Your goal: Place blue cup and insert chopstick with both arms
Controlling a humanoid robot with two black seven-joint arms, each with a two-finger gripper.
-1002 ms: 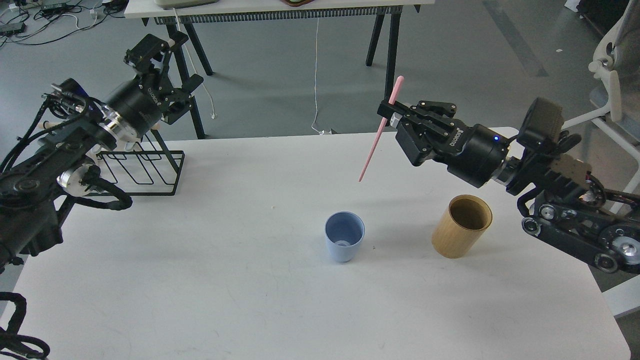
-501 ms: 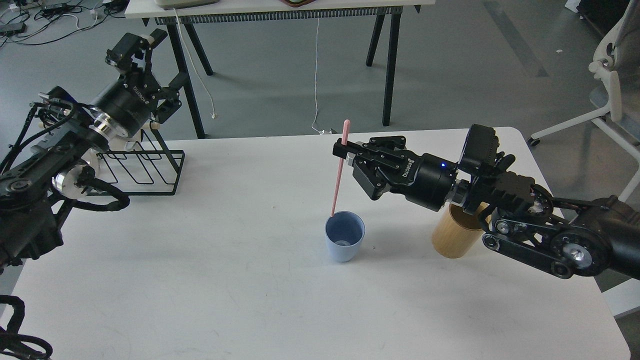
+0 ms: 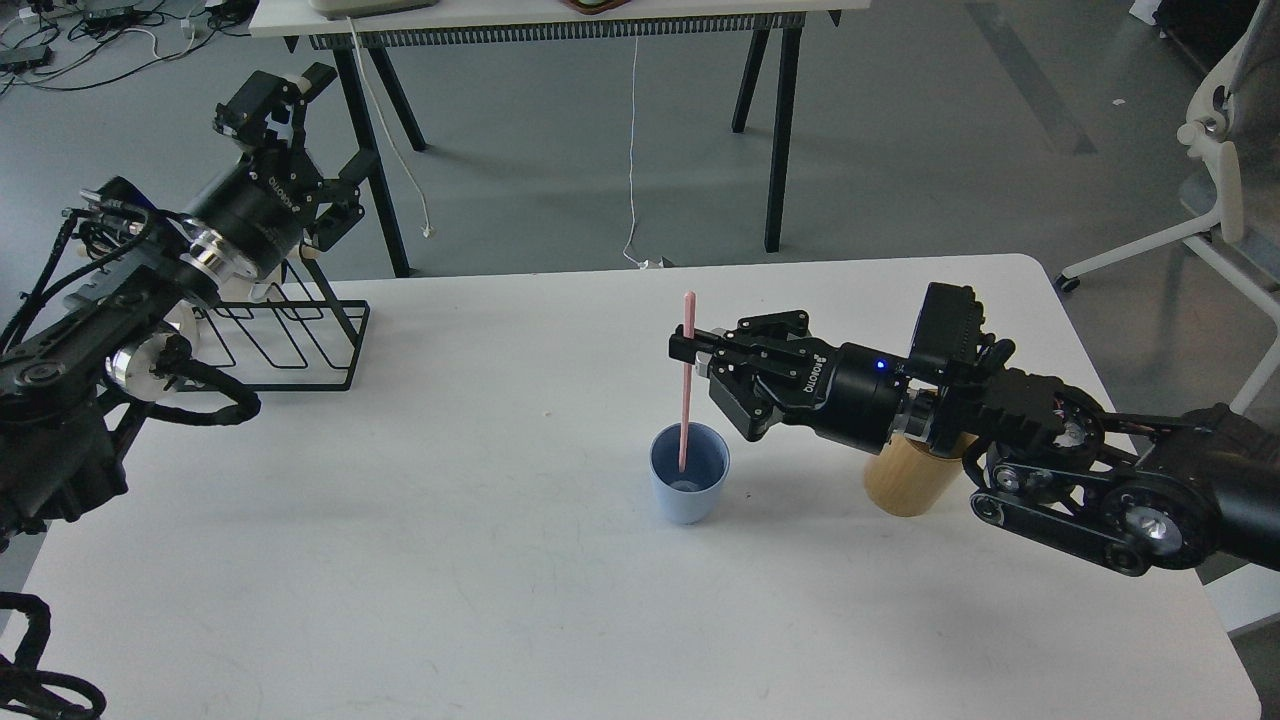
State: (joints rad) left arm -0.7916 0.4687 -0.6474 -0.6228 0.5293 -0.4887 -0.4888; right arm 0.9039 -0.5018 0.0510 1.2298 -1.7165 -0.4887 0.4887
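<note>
Wooden cylinder [image 3: 908,484] near the bench's [image 3: 500,560] right edge is half hidden behind my right arm; its mouth isn't visible. Left arm is cut off by the frame's left side. Right arm reaches in low from the right edge, wrist roughly level, right tool [image 3: 690,347] clamped on the upper part of the pink chopstick [image 3: 685,385]. Stick's long axis is near vertical, lower tip inside the blue cup [image 3: 689,486], which stands upright mid-bench. Left tool [image 3: 290,115] is raised above the far-left corner over the wire rack [image 3: 290,340], fingers spread, holding nothing.
</note>
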